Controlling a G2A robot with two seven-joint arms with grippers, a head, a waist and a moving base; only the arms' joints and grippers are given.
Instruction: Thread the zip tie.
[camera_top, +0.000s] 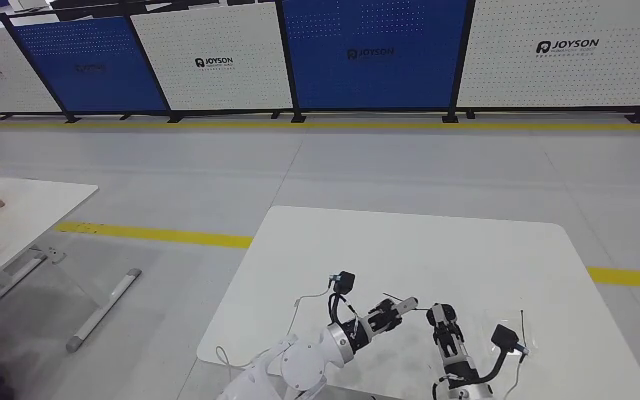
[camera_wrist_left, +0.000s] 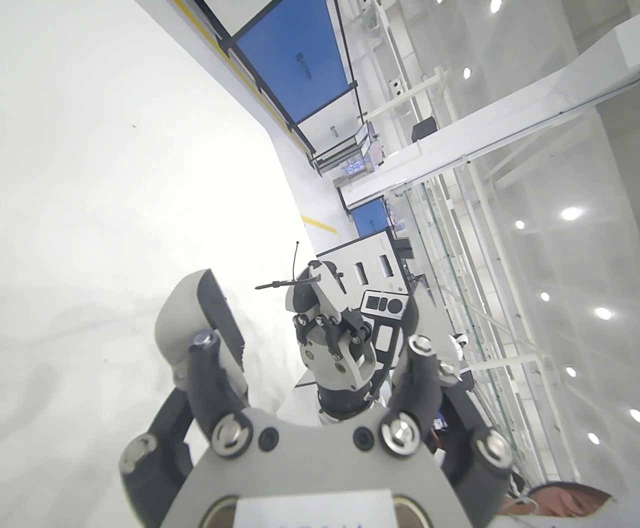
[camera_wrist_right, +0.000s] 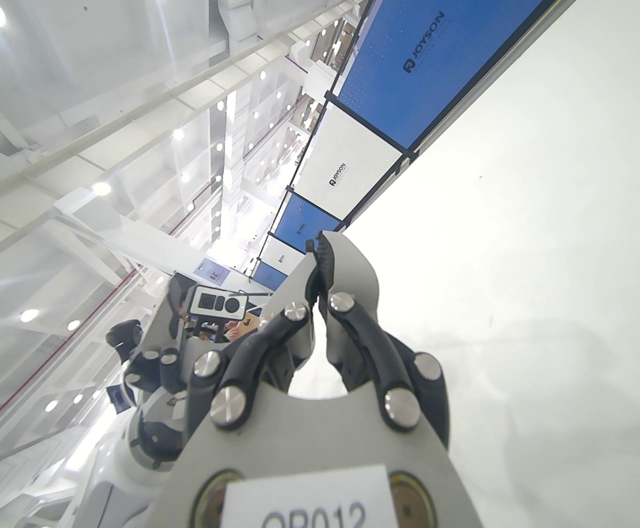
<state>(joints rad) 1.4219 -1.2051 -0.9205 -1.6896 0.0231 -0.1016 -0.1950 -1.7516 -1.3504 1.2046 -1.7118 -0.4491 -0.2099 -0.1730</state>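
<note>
Black and very thin, the zip tie (camera_wrist_left: 280, 285) is pinched in the right claw (camera_wrist_right: 319, 260). That claw's two fingers are pressed together on it. One short end of the zip tie sticks out sideways from the claw's tip. A longer, thinner bit stands up from there, with a tiny knob on top. The right claw holds it over the white table (camera_top: 420, 250), near the table's near edge. The left claw (camera_wrist_left: 312, 300) is close by and faces the zip tie. Its fingers (camera_wrist_left: 215, 310) are wide apart, with the zip tie's free end between them.
</note>
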